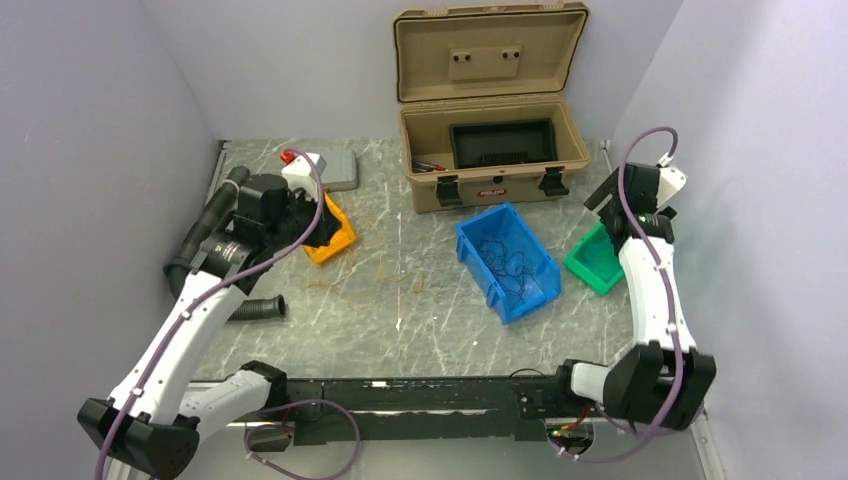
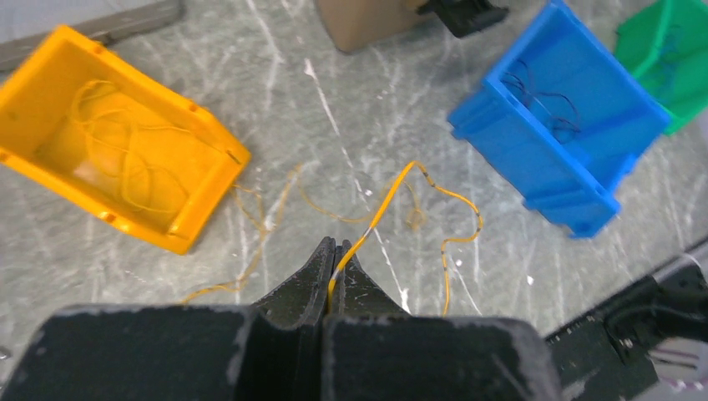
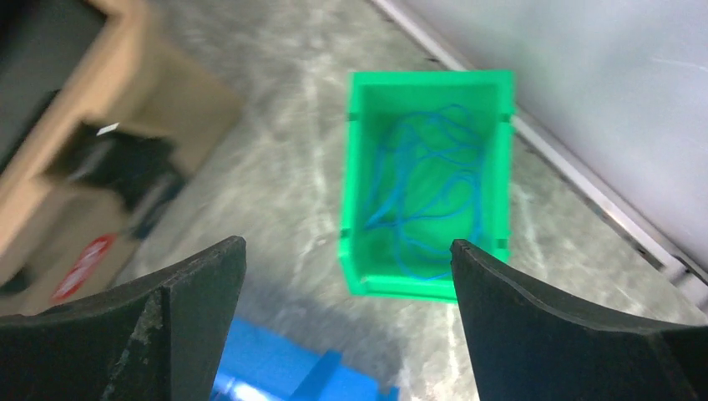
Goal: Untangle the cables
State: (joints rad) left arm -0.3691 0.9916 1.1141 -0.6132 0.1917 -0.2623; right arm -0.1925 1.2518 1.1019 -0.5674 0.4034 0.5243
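My left gripper is shut on a thin orange-yellow cable that runs from its tips out to a loose tangle on the marble table. More orange-yellow cables lie in the orange bin to the left. Dark cables lie in the blue bin. High above the green bin, my right gripper stands open and holds nothing. Blue cables are coiled in that green bin.
An open tan toolbox stands at the back of the table. A black corrugated hose curls along the left side and a grey pad sits behind the orange bin. White walls close in the left, back and right.
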